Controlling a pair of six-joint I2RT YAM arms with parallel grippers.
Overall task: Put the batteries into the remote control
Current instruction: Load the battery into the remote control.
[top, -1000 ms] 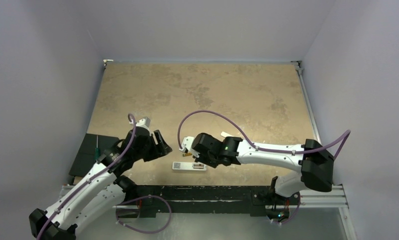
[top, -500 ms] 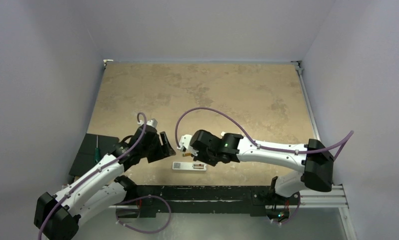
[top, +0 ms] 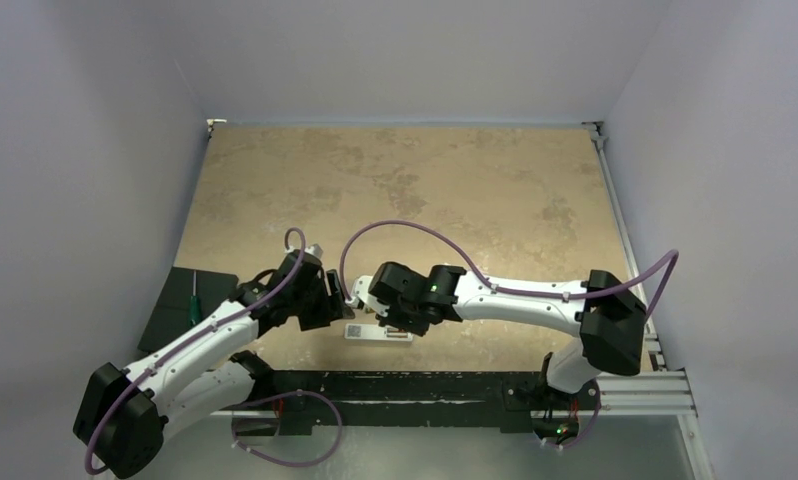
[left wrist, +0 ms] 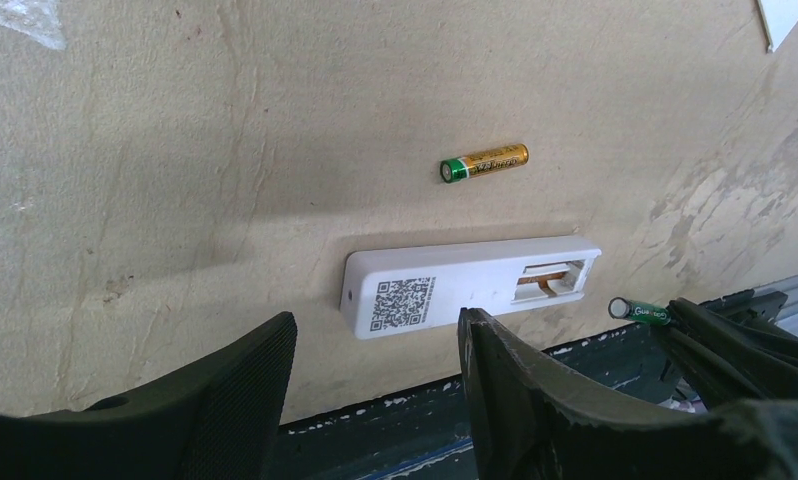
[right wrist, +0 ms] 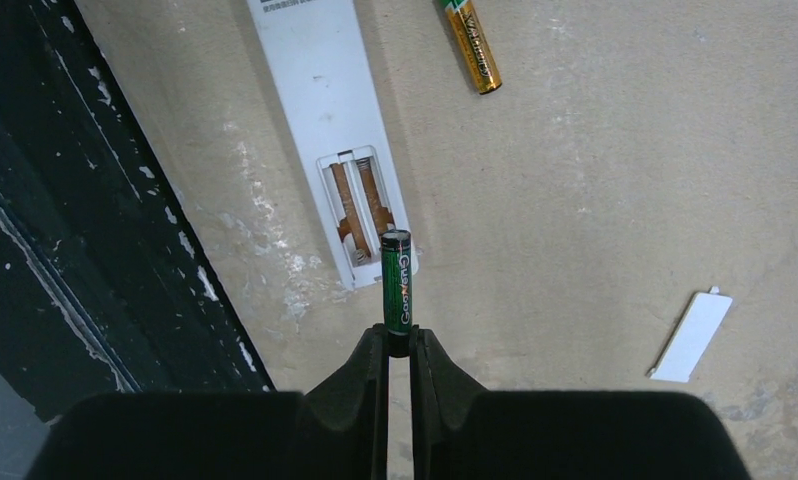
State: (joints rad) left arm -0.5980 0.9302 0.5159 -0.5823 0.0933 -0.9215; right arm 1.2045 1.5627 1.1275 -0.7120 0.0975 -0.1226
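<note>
The white remote control [left wrist: 465, 290] lies back-up near the table's front edge, QR label visible and its battery recess [right wrist: 360, 205] open and empty. It also shows in the top view [top: 380, 333]. My right gripper [right wrist: 397, 340] is shut on the dark green battery [right wrist: 396, 280], holding it by one end just above the recess end of the remote. The gold battery [left wrist: 485, 162] lies on the table just beyond the remote and also shows in the right wrist view [right wrist: 473, 45]. My left gripper [left wrist: 375, 330] is open and empty, at the remote's label end.
The white battery cover [right wrist: 691, 335] lies on the table to the right of the remote. The black front rail [right wrist: 65, 250] runs right beside the remote. A dark pad with a green screwdriver [top: 193, 295] sits at the table's left edge.
My left arm has moved right and down to the remote's left end. My right gripper has moved left with the green battery, over the remote's recess end.
</note>
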